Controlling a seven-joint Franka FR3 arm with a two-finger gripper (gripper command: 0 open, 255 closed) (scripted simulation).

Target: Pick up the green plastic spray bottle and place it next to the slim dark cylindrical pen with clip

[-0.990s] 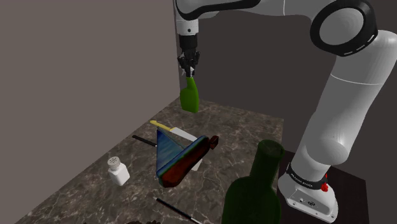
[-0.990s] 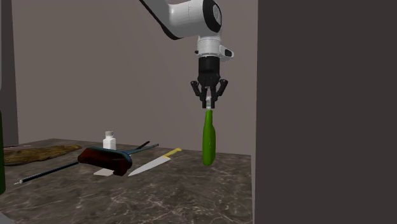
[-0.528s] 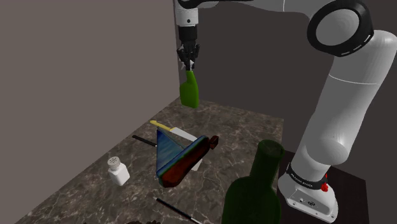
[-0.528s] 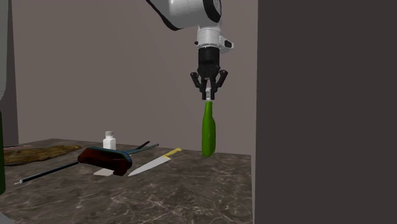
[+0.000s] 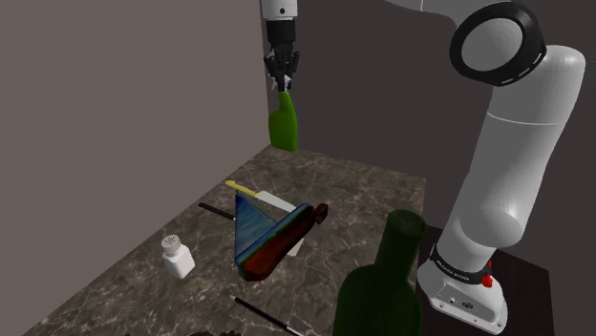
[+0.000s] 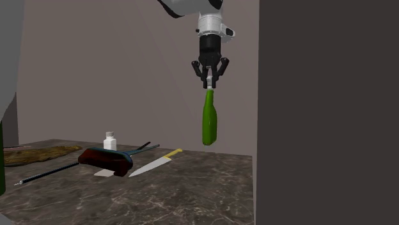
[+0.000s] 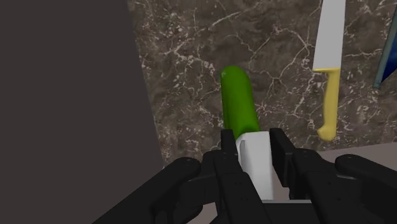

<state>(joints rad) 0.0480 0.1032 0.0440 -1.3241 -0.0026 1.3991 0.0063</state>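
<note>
The gripper [image 6: 209,85] is clenched on the white neck of the green spray bottle [image 6: 208,121]. The body hangs upright, clear of the marble counter [image 6: 192,192], beyond the yellow-handled knife [image 6: 153,164] and close to the wall. This height is judged to give carrying clearance. A slim dark rod [image 5: 212,208] lies just beside the knife and a second rod [image 5: 263,313] well past it; which is the pen cannot be told. A red-and-blue dustpan [image 5: 272,234] and a white shaker [image 5: 176,256] lie between them and must be cleared.

I'm looking at a dark marbled countertop [image 5: 368,186]. On it lie a yellow-handled knife [image 6: 153,164] and a slim black pen [image 5: 263,315]. A white shaker [image 5: 176,256] stands at the left.
</note>
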